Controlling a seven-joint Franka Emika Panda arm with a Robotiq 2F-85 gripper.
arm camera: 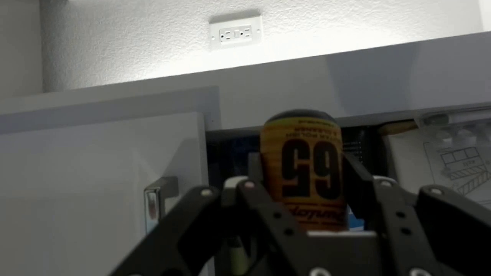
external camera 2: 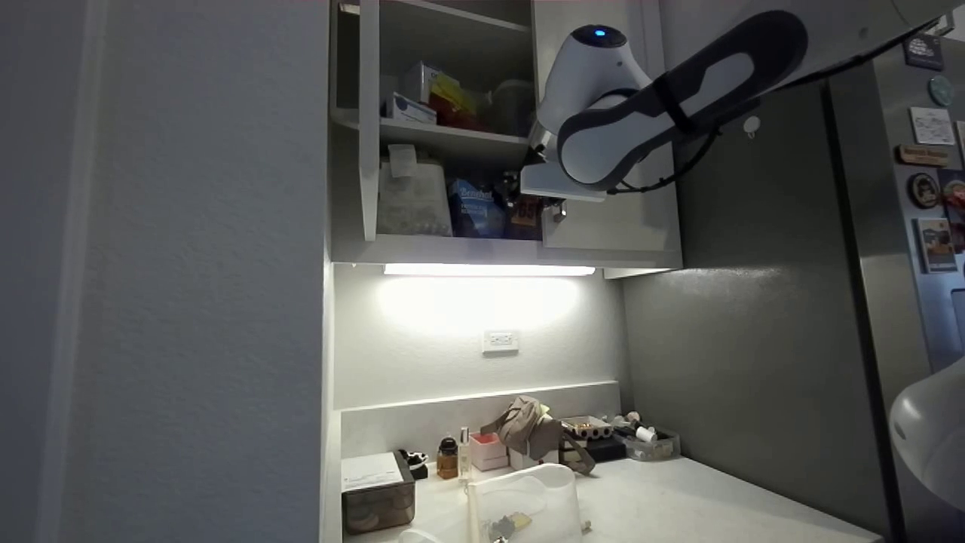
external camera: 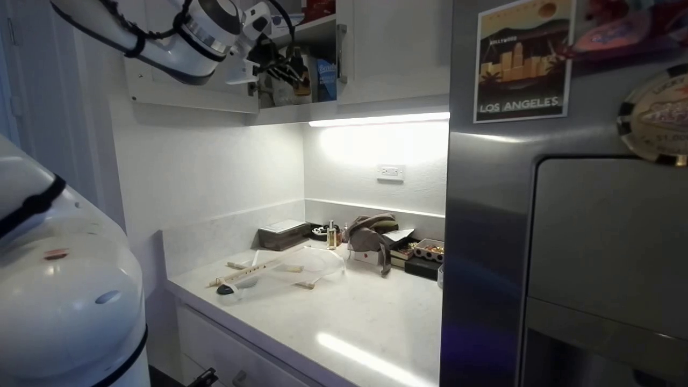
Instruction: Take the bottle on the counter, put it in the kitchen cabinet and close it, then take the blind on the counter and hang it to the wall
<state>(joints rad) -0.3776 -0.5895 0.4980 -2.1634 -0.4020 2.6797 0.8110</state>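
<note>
The amber bottle (arm camera: 303, 168) with a "65" label is between my fingers, which touch it on both sides. My gripper (arm camera: 301, 163) is shut on it at the kitchen cabinet's (external camera 2: 452, 249) open left section. The bottle also shows in both exterior views (external camera: 302, 80) (external camera 2: 525, 217), just above the cabinet's bottom board. I cannot tell whether it touches the board. One cabinet door (external camera 2: 369, 121) stands open; the door with the bar handle (external camera: 398, 54) is closed. The pale blind (external camera: 317, 263) lies on the white counter (external camera: 371, 312). The wall (external camera: 349, 156) bears a white outlet plate.
In the cabinet stand a blue packet (external camera 2: 476, 210) and a clear bin (external camera 2: 415, 196). The counter's back holds a dark box (external camera 2: 381, 501), an amber bottle with a black cap (external camera 2: 447, 458), a brown cloth item (external camera: 368, 236) and small trays. A steel fridge (external camera: 494, 215) stands beside it.
</note>
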